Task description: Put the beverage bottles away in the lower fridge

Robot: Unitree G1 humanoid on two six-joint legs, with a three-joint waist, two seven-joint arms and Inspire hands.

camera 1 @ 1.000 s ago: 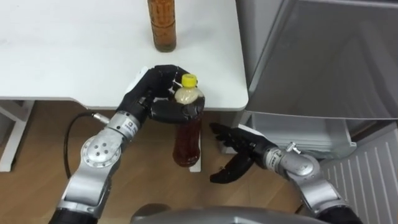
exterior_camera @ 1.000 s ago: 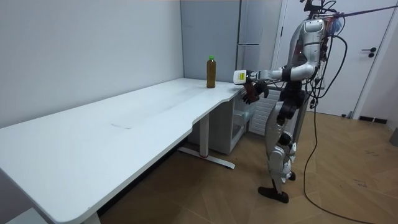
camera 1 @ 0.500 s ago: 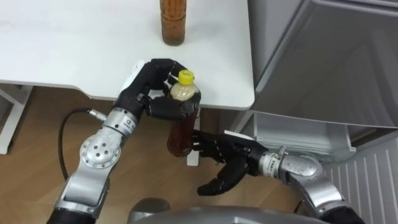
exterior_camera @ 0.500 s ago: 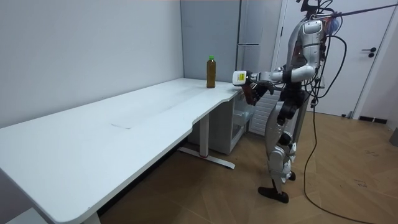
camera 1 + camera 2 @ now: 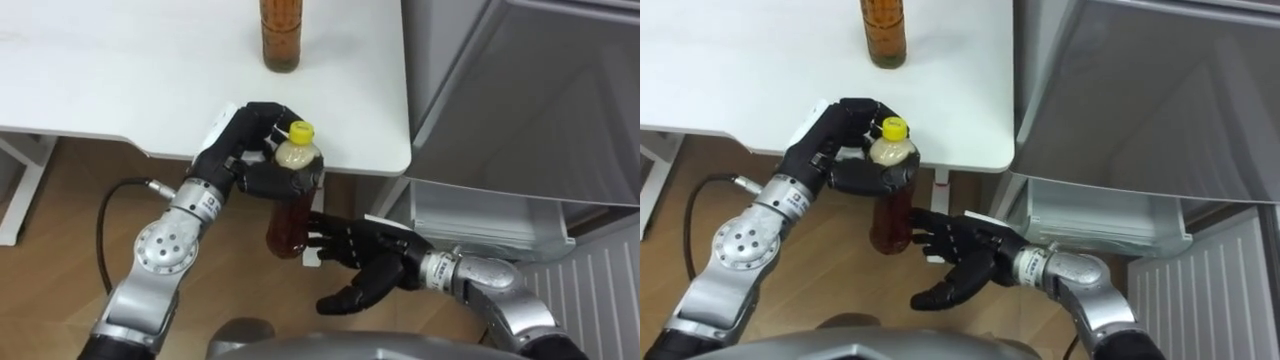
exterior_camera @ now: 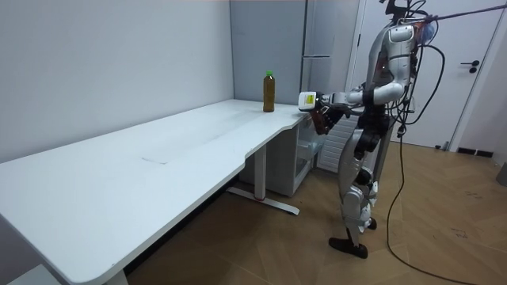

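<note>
While in the left robot hand [image 5: 238, 145], yellow-capped bottle [image 5: 288, 215] of brown drink

Bright, even room light throughout (shadows soft and faint).

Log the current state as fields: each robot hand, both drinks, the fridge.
left robot hand: shut on yellow-capped bottle, gripping near its top, just off the table edge
right robot hand: open, fingers beside the bottle's lower end; contact unclear
second bottle: upright on the table
lower fridge compartment: open, on the robot's right
</note>
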